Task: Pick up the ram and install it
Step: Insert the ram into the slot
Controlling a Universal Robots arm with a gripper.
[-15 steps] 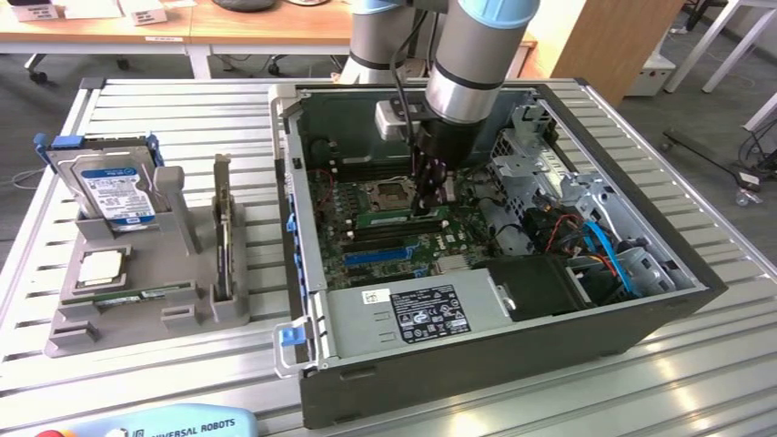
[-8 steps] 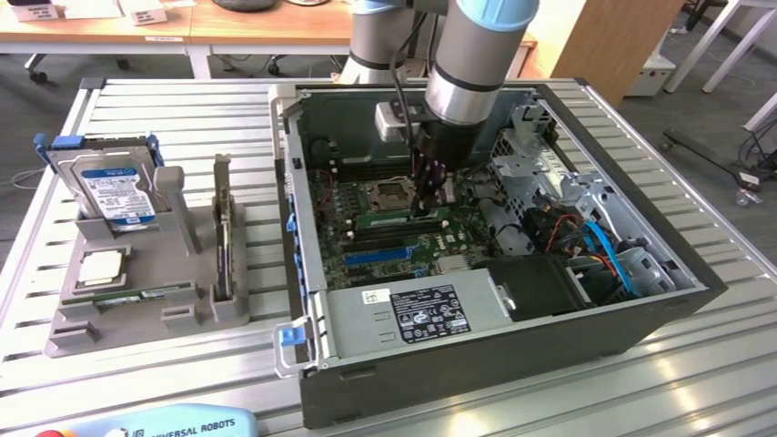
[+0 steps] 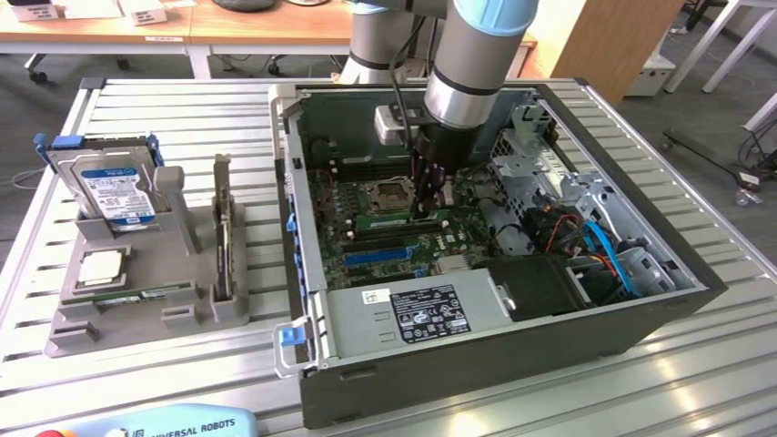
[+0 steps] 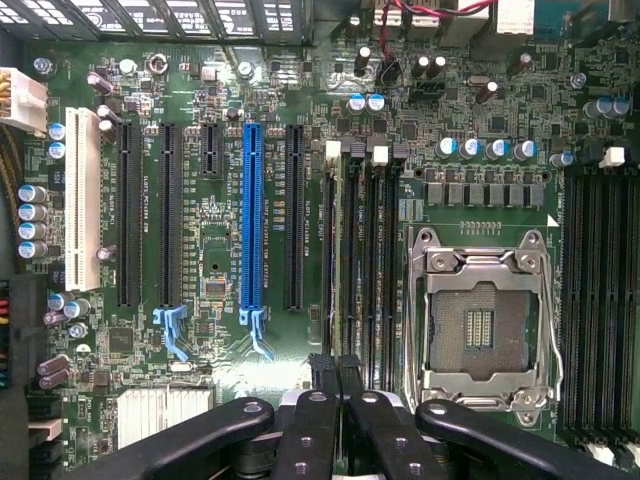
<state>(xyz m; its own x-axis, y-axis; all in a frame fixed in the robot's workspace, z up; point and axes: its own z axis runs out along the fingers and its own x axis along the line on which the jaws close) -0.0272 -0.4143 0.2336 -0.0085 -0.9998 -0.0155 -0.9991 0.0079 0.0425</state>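
A: Gripper (image 4: pixel 336 368) first: clenched or slack?
B: Clenched. Matte black fingertips (image 4: pixel 322 372), blunt and narrow, pressed together right over the top edge of the ram (image 4: pixel 339 260). Hard to say whether pinching that edge or only resting on it.
A: And the ram itself?
B: Standing on edge in a long black slot, thin and green, just beside the square metal-framed processor socket (image 4: pixel 480 320). Slot set in the green motherboard (image 4: pixel 215 255), near a bright blue plastic slot (image 4: pixel 251 215).
A: Further out?
B: Grey-and-blue cylindrical arm (image 3: pixel 479 55) reaching down into the open dark metal case (image 3: pixel 486 350). Beside that, on the ribbed aluminium table (image 3: pixel 182 118), a grey moulded tray (image 3: pixel 122 339) — holding a labelled hard drive (image 3: pixel 116 187), a square silver chip (image 3: pixel 100 266) and a second green strip (image 3: pixel 140 294).
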